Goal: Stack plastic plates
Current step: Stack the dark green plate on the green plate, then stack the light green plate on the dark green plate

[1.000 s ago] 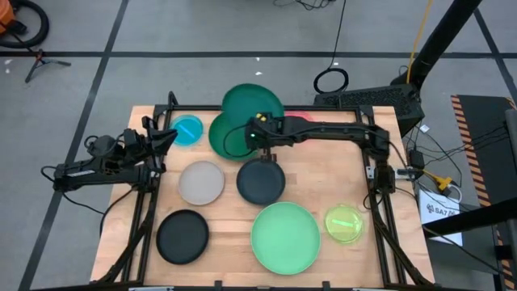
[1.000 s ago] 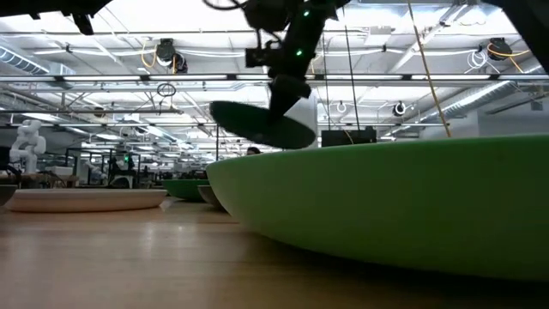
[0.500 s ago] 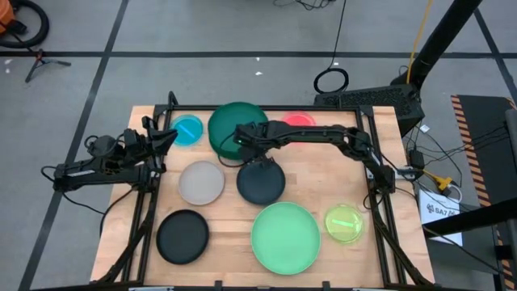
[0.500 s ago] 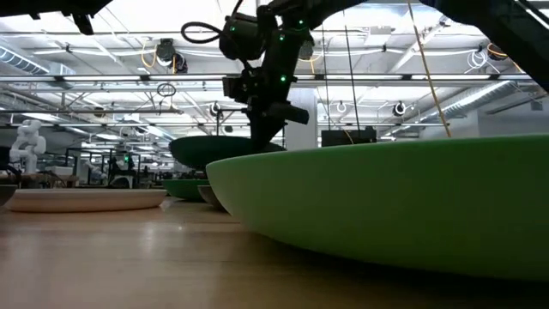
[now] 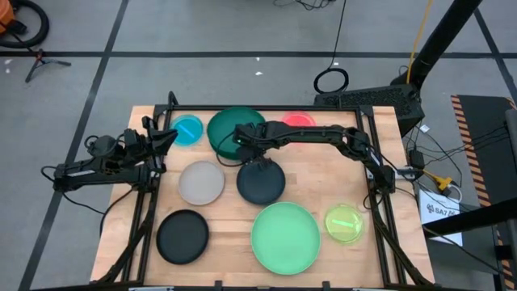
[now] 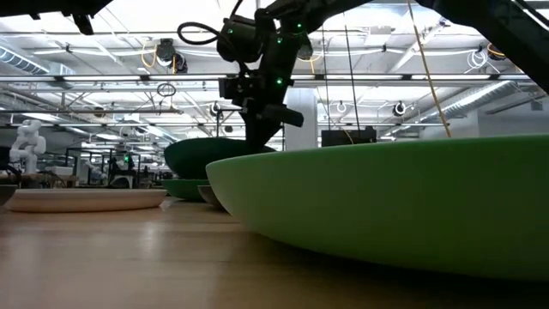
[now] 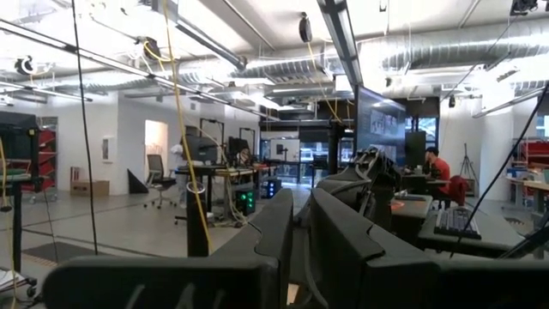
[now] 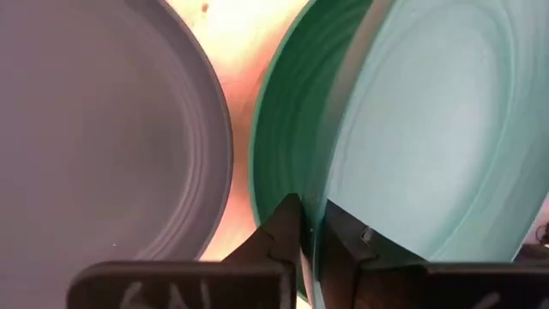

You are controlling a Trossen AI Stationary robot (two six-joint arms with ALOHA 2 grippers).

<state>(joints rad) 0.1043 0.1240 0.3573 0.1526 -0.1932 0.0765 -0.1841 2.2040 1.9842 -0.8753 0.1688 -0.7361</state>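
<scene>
Right gripper [image 5: 240,144] — jaws clamped on the rim of the large dark green round plastic plate [image 5: 232,129], directly above its twin [image 8: 287,163]. Lower level — release once nested.

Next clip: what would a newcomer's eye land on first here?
The right end effector, reaching across the far side of the table, shut on the rim of a large dark green plate over a second dark green plate. Next, the large mint green plate at the near edge, which fills the low view. The left end effector waits at the table's left edge beside a small blue plate.
</scene>
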